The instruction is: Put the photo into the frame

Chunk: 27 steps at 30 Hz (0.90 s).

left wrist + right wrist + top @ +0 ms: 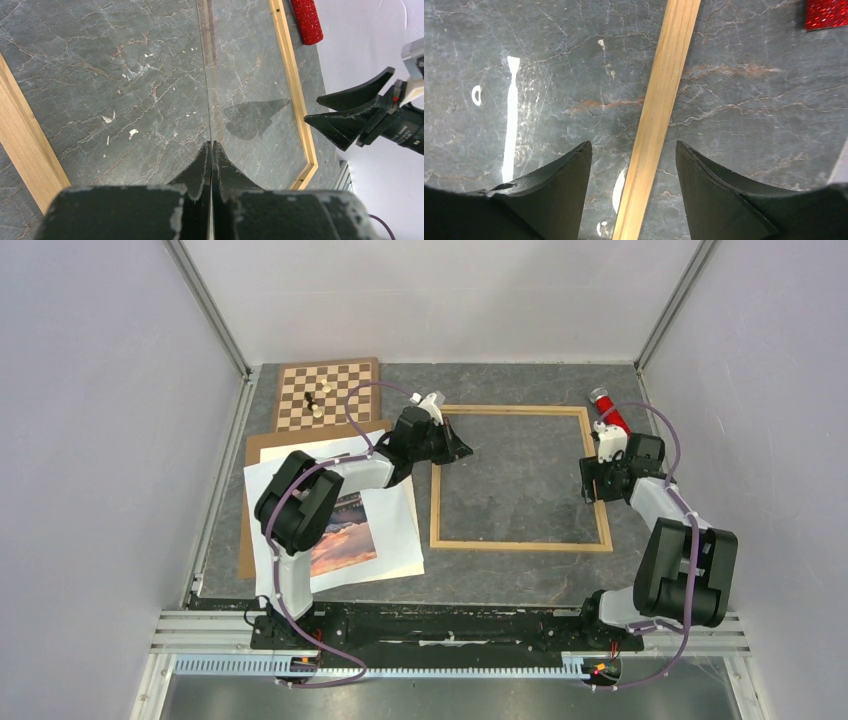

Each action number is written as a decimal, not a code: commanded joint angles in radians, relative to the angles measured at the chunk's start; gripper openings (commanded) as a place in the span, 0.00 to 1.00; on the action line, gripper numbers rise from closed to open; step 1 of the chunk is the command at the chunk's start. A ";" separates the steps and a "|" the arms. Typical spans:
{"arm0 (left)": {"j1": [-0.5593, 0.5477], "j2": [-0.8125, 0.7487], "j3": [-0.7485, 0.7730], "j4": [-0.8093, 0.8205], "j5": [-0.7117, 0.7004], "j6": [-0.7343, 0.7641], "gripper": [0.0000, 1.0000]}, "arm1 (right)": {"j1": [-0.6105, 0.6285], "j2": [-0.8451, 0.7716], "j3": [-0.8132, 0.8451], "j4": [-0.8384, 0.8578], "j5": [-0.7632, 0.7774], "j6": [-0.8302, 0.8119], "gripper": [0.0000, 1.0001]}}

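1. Left end effector [460, 451] closed, holding the edge of a thin clear sheet, just inside the 9 o'clock rail of the light natural-wood rectangular frame [520, 545].
2. Right end effector [634, 147] open, fingers either side of the 3 o'clock rail.
3. Sunset mountain-lake photo print [345, 530] lies on a white sheet [400, 530], 8 o'clock of the frame.

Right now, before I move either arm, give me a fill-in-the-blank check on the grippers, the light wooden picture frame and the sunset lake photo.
The left gripper has its jaws ____. The right gripper straddles the right rail of the light wooden picture frame, jaws ____. The sunset lake photo lies on the white sheets, ____ the frame. Missing words: shut; open; outside.
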 commanded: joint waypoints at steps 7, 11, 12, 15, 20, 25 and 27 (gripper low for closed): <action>-0.013 0.017 0.006 0.066 0.020 -0.020 0.02 | -0.030 0.114 -0.008 0.121 -0.005 0.129 0.65; -0.013 0.021 0.006 0.069 0.028 -0.044 0.02 | -0.052 0.137 -0.011 0.125 -0.042 0.144 0.65; -0.013 0.024 0.007 0.070 0.030 -0.048 0.02 | -0.063 0.138 -0.011 0.126 -0.062 0.148 0.65; -0.013 0.029 0.016 0.058 0.039 -0.055 0.02 | -0.093 0.150 -0.009 0.125 -0.122 0.160 0.65; -0.013 0.029 0.012 0.050 0.036 -0.053 0.02 | -0.125 0.171 -0.017 0.128 -0.225 0.164 0.65; -0.012 0.025 0.001 0.055 0.031 -0.068 0.02 | -0.132 0.180 -0.021 0.123 -0.268 0.164 0.66; -0.008 0.023 -0.001 0.056 0.036 -0.090 0.02 | -0.134 0.177 -0.027 0.123 -0.274 0.163 0.65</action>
